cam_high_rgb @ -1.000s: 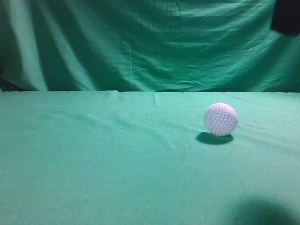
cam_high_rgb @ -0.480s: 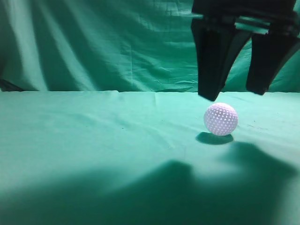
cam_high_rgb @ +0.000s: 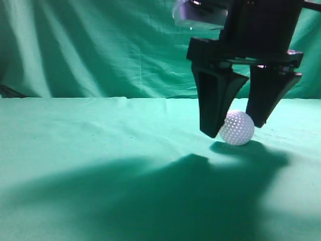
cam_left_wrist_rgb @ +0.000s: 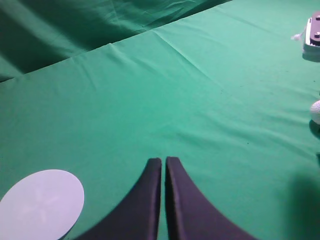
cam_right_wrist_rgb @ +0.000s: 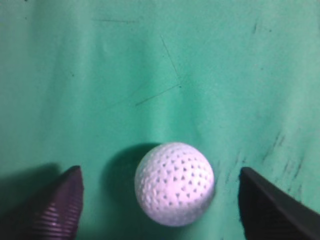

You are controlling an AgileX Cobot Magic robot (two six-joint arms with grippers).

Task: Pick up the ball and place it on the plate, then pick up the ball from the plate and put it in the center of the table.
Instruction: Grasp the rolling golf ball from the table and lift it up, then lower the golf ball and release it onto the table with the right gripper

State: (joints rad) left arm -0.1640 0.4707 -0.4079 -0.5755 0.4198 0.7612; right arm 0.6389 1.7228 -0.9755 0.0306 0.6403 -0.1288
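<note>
The white dimpled ball (cam_high_rgb: 237,128) rests on the green table (cam_high_rgb: 100,150), right of centre. My right gripper (cam_high_rgb: 234,129) is open and low around it, one black finger on each side, with gaps to the ball. In the right wrist view the ball (cam_right_wrist_rgb: 174,183) lies between the two fingertips (cam_right_wrist_rgb: 159,175), touching neither. The white plate (cam_left_wrist_rgb: 41,202) lies flat at the lower left of the left wrist view. My left gripper (cam_left_wrist_rgb: 163,161) is shut and empty, above bare cloth. The ball shows at the right edge of the left wrist view (cam_left_wrist_rgb: 315,111).
The green backdrop curtain (cam_high_rgb: 100,45) hangs behind the table. The right arm casts a broad dark shadow (cam_high_rgb: 165,196) on the front cloth. Part of the right arm (cam_left_wrist_rgb: 313,32) shows at the right edge of the left wrist view.
My right gripper has come down from above the ball to around it, fingers open. The ball has not moved. The shadow on the cloth has grown.
</note>
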